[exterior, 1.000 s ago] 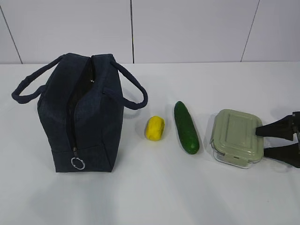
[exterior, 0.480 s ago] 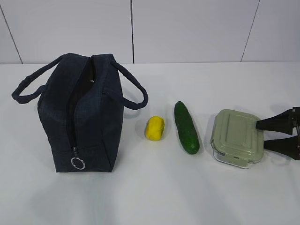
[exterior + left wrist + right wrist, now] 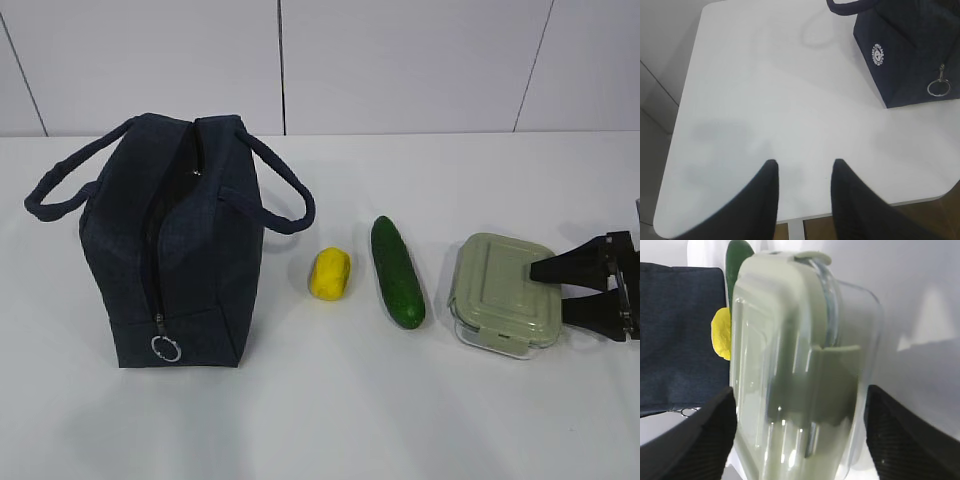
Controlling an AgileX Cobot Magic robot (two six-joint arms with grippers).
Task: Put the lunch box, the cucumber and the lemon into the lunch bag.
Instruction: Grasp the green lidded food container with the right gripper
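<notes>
Right hand (image 3: 555, 292) spread around the lunch box's end.
The clear glass, sage-lidded lunch box (image 3: 503, 294) is seen between its fingers, on the white tabletop (image 3: 330, 400); whether it is gripped cannot be told.

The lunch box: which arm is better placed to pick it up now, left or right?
Right. The right gripper already stands open around the end of the lunch box, one finger on each side in the right wrist view. The left gripper hangs over bare table near the lunch bag.
</notes>
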